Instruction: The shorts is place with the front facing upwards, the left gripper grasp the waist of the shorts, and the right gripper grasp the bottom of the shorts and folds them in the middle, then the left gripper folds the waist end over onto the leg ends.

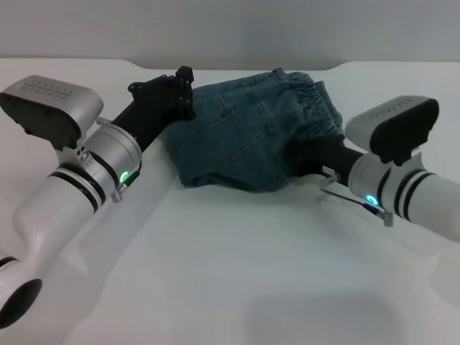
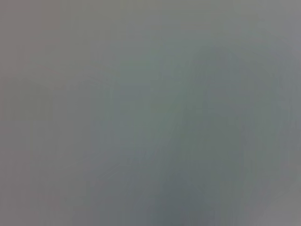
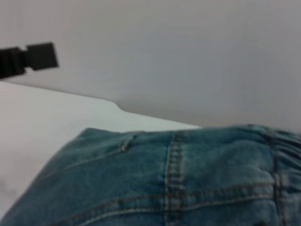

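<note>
While both arms reach inward across the white table (image 1: 237,273), the shorts (image 1: 244,136) lie in a bunched, folded heap at about twelve o'clock on the surface, well back from the near edge. Gathered waist (image 1: 316,97) sits at the heap's one o'clock corner, puckered and raised. Left gripper (image 1: 180,93) comes in from nine o'clock, its black claw touching the heap's upper left edge; whether its fingers are together or apart on the cloth cannot be told. Right gripper (image 1: 305,154) comes in from three o'clock, its tip buried under the denim fold below the waistband, so its fingers are hidden too. Right wrist view: denim with orange stitching and the gathered band close up, the left claw (image 3: 28,59) far beyond. Left wrist view: only blank grey.
</note>
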Motion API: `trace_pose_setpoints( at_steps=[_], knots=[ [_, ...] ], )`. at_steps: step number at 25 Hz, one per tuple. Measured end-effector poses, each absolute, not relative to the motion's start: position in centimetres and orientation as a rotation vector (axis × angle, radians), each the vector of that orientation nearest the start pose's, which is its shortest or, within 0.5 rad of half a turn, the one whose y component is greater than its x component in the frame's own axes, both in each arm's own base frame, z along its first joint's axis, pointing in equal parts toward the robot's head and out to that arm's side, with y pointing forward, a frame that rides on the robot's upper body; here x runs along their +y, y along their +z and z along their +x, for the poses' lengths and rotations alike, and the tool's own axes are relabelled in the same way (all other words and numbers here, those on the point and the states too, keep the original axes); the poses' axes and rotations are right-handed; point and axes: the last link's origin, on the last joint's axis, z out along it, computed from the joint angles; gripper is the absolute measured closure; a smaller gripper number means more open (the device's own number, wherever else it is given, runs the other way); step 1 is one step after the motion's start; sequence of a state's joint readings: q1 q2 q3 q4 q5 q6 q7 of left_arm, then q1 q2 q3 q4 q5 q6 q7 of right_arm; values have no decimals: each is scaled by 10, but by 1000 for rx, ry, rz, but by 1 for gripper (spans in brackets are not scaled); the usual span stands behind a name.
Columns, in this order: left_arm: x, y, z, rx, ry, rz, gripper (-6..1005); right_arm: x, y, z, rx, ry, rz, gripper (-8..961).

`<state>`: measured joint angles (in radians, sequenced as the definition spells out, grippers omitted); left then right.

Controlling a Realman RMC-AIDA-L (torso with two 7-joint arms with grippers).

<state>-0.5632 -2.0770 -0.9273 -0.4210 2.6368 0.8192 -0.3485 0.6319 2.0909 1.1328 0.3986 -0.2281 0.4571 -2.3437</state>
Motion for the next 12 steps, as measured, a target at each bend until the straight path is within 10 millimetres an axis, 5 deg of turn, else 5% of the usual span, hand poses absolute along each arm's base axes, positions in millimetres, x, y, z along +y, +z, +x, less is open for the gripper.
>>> trace_pose_setpoints(
  at_steps=[12],
  knots=[
    [377, -77, -229, -645, -850, -1965, 1000, 393, -120, 217, 699, 447, -2294, 954]
  ],
)
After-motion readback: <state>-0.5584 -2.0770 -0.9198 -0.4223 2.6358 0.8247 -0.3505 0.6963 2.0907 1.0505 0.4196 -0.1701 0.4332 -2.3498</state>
